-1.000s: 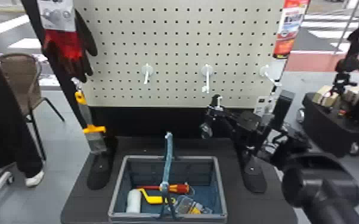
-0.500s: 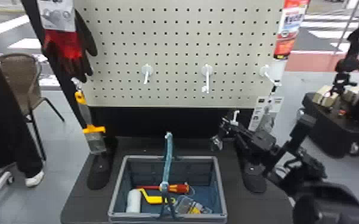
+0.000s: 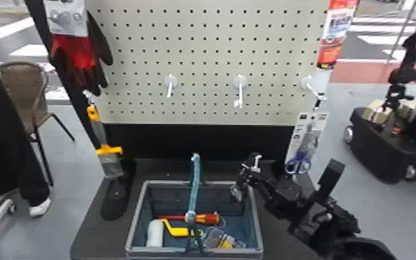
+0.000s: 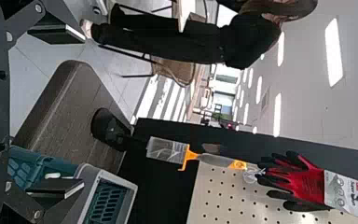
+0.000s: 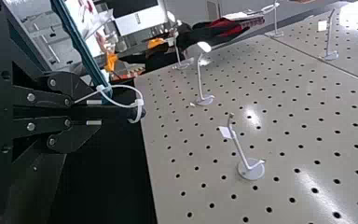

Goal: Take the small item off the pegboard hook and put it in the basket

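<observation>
The head view has three round-based hooks, one basket, one screwdriver, seemingly one roller.

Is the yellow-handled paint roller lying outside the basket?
No, the roller lies inside the basket, next to the red screwdriver.

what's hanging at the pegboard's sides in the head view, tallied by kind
glove pack: 1
orange-handled tool: 1
pair of scissors on a card: 1
red packet: 1
total: 4
</observation>
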